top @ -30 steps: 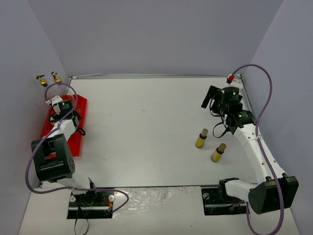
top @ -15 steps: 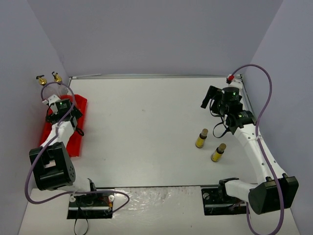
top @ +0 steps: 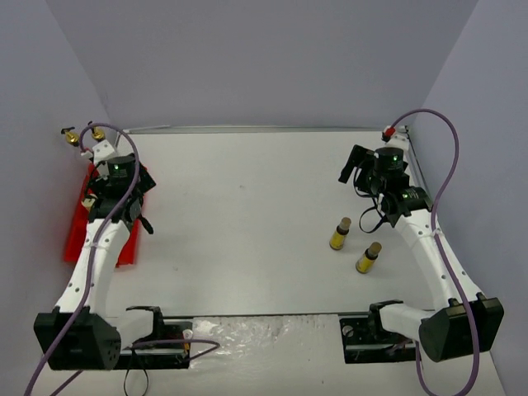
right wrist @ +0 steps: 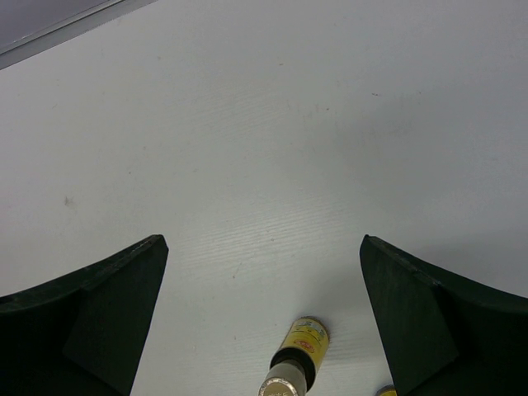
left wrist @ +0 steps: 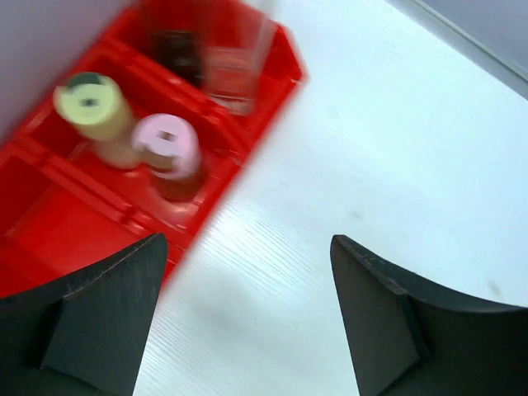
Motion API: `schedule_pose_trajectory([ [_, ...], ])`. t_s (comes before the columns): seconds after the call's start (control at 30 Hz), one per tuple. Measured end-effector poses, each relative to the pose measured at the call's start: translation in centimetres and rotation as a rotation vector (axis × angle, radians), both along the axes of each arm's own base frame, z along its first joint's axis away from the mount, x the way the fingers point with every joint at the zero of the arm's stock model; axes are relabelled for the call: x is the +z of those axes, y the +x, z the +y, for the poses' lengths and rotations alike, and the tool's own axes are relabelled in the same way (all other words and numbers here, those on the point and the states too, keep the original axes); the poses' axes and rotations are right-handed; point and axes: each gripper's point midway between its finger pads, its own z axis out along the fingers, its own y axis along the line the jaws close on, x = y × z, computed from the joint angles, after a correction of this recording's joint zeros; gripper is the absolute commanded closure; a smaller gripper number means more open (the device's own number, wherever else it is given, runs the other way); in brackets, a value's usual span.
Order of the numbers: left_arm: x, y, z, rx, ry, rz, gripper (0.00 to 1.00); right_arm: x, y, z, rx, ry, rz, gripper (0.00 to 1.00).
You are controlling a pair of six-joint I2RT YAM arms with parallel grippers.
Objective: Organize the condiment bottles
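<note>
In the left wrist view a red tray (left wrist: 49,216) holds a squat yellow-capped bottle (left wrist: 92,103), a pink-capped one (left wrist: 167,145) beside it, and two blurred clear bottles (left wrist: 235,59) behind. Their gold spouts (top: 71,136) show in the top view above the tray (top: 77,238). My left gripper (left wrist: 247,246) (top: 120,183) hangs open over the white table just right of the tray, holding nothing. Two slim yellow brown-capped bottles (top: 339,233) (top: 368,256) stand on the right. My right gripper (right wrist: 262,244) (top: 356,169) is open above and behind the nearer one (right wrist: 302,345).
Grey walls close in the table (top: 247,214) on the left, back and right. The red tray sits tight against the left wall. Both arm bases (top: 153,338) stand at the near edge, with purple cables looping beside the arms.
My left gripper has opened and moved up and right, from over the tray to its right edge, and the left arm has swung round. The right arm and the yellow bottles have not moved.
</note>
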Motion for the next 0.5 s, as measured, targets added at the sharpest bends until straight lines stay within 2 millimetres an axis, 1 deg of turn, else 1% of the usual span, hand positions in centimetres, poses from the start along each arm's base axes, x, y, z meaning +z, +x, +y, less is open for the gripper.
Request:
schedule_pose_trajectory([
  [0.07, 0.7, 0.2, -3.9, -0.125, -0.009, -0.015, 0.24, 0.0, 0.0, -0.3, -0.015, 0.004, 0.0, 0.0],
  [0.1, 0.5, 0.4, -6.1, -0.197, -0.01, -0.009, 0.23, 0.0, 0.1, -0.5, -0.025, 0.003, 0.0, 0.0],
  [0.2, -0.7, 1.2, -13.5, -0.419, -0.006, 0.019, 0.23, -0.1, 0.0, -1.2, -0.06, -0.004, 0.003, 0.0],
  [0.27, -2.4, 1.8, -19.3, -0.582, -0.002, 0.045, 0.23, -0.2, 0.0, -1.9, -0.087, -0.01, 0.009, 0.0],
  [0.33, -4.7, 1.6, -24.3, -0.721, 0.008, 0.085, 0.23, -0.3, -0.1, -2.7, -0.112, -0.017, 0.013, 0.0],
  [0.4, -7.2, 0.4, -29.2, -0.857, 0.033, 0.133, 0.23, -0.4, -0.2, -3.5, -0.14, -0.021, 0.019, 0.0],
  [0.5, -9.3, -0.9, -36.0, -1.03, 0.046, 0.146, 0.23, -0.1, -0.3, -4.6, -0.179, -0.023, 0.022, 0.0],
])
